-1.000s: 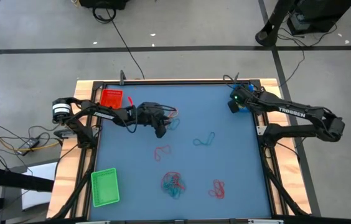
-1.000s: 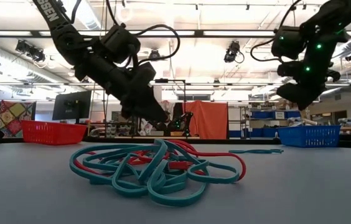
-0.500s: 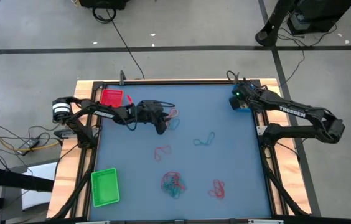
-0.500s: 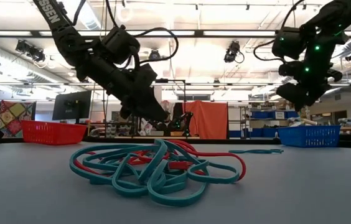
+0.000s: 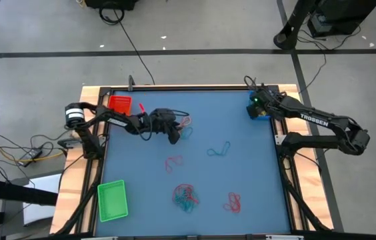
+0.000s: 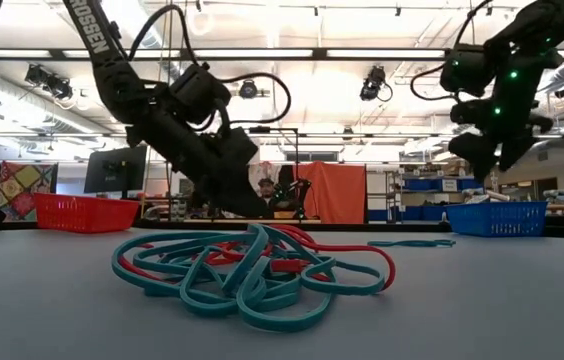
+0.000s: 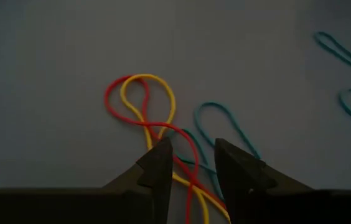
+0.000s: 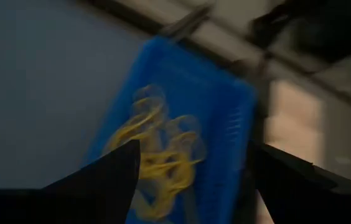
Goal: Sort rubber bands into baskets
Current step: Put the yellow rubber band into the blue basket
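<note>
right end effector (image 8: 191,165) newly wide over blue basket (image 8: 225,124)

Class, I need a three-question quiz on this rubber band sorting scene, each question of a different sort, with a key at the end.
1. True or false: the right gripper is open above the blue basket.
2. Which colour are the bands lying in the blue basket? A red, B yellow, C teal.
3. Fill in: the left gripper straddles a tangle of red, yellow and ____ rubber bands.

Key: 1 true; 2 B; 3 teal.
</note>
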Action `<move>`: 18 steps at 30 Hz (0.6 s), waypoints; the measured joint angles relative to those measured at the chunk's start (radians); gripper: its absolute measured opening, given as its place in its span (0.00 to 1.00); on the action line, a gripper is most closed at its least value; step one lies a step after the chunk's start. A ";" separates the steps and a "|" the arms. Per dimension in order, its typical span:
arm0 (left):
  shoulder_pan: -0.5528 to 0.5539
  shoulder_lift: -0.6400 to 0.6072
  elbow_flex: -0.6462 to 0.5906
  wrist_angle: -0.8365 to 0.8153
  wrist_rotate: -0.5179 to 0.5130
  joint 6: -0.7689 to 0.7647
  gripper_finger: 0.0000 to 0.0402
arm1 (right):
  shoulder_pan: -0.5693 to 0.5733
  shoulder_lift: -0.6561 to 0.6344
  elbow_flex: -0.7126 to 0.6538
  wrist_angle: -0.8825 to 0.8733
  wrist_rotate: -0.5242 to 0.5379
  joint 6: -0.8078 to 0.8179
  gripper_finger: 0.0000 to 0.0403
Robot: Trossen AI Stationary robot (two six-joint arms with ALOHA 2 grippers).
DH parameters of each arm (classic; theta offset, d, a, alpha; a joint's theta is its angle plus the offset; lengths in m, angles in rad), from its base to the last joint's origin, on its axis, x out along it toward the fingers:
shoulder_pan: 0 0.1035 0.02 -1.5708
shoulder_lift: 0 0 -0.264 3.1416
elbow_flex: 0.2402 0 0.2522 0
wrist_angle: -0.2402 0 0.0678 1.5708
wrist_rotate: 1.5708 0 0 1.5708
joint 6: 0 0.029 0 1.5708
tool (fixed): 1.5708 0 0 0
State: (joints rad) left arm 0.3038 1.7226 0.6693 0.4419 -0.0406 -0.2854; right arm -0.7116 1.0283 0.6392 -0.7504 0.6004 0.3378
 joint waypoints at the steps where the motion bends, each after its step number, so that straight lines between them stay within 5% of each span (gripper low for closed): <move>1: 0.002 0.000 0.000 0.001 -0.003 -0.009 0.31 | 0.000 0.000 0.000 -0.001 -0.047 0.001 0.76; 8: 0.003 0.000 0.001 0.078 -0.010 -0.011 0.31 | 0.041 -0.002 0.000 0.124 -0.149 -0.019 0.73; 14: 0.004 0.000 0.043 0.050 -0.010 0.053 0.31 | 0.119 0.001 0.000 0.318 -0.442 -0.077 0.68; 18: 0.002 0.010 0.117 -0.050 -0.010 0.076 0.30 | 0.181 0.001 0.000 0.349 -0.460 -0.070 0.65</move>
State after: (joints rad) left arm 0.3057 1.7323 0.7865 0.3921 -0.0502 -0.2092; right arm -0.5303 1.0294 0.6392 -0.4017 0.1404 0.2678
